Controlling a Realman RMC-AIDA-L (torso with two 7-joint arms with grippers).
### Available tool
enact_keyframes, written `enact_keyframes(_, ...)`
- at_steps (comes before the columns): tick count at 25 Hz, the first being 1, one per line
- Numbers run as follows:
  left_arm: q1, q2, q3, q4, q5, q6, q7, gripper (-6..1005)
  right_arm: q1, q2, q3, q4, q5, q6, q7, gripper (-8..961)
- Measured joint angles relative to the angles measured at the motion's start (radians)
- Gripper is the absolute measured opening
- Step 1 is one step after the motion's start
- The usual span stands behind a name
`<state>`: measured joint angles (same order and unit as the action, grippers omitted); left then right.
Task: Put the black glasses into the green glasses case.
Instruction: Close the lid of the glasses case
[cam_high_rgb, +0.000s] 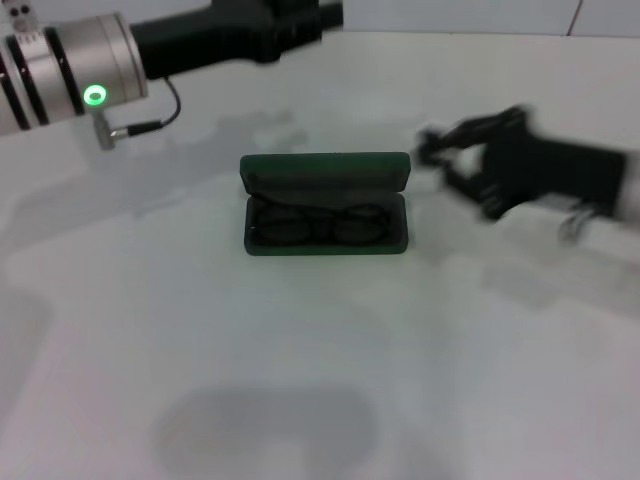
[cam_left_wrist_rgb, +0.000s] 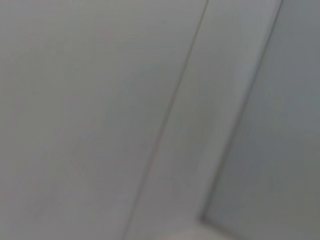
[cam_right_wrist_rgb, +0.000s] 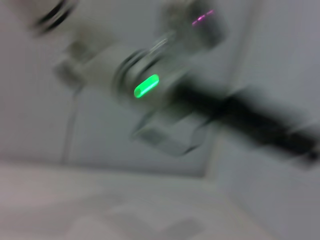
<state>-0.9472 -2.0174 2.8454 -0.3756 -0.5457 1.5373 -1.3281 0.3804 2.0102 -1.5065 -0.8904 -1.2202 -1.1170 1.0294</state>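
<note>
A: Item count, please.

B: One green glasses case (cam_high_rgb: 326, 205), lid raised at the far side, standing near the middle of the white tabletop (cam_high_rgb: 320, 380). One pair of black glasses (cam_high_rgb: 318, 224), lying inside the lower tray of the case, frame running along its length, both lenses within the rim.

A: Grippers?

B: Two. The right gripper (cam_high_rgb: 432, 152) is just beside the case's right end, apart from it, at about the height of the lid. It is blurred; its dark fingers are nearly closed, and whether anything sits between them I cannot tell.

A: And the left?

B: The left arm (cam_high_rgb: 75, 70) lies across the far left corner, well away from the case, one green light lit on its silver wrist. The left gripper (cam_high_rgb: 310, 15) reaches the top edge of the head view; whether its fingers are parted or closed I cannot tell.

A: Wrist views?

B: The left wrist view shows only pale flat surfaces with seams. The right wrist view shows the other arm (cam_right_wrist_rgb: 150, 82), blurred, with one green light.
</note>
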Motion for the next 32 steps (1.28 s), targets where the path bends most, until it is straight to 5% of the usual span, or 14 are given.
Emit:
enact_keyframes(1,-0.001,0.004,0.000,-0.002,0.031,0.001,0.000,469,0.001,-0.003,0.062,0.026,0.000,-0.037,0.010,143)
enact_keyframes(2,-0.002,0.009,0.000,-0.001,0.067,0.005,-0.001,469,0.009,-0.005,0.227,0.095,-0.002,-0.088,0.014,144)
enact_keyframes(7,-0.006,0.012,0.000,-0.005,0.131,-0.014,-0.028,469,0.020,-0.002,0.384,0.150,-0.019,-0.086,0.009,147)
enact_keyframes(17,-0.093,-0.028,0.000,-0.001,0.329,-0.316,-0.127,467,0.040,0.001,0.393,0.153,-0.036,-0.049,-0.002,155)
enact_keyframes(32,-0.118,-0.037,0.000,0.003,0.456,-0.362,-0.151,464,0.062,0.003,0.389,0.190,-0.059,-0.024,-0.008,168)
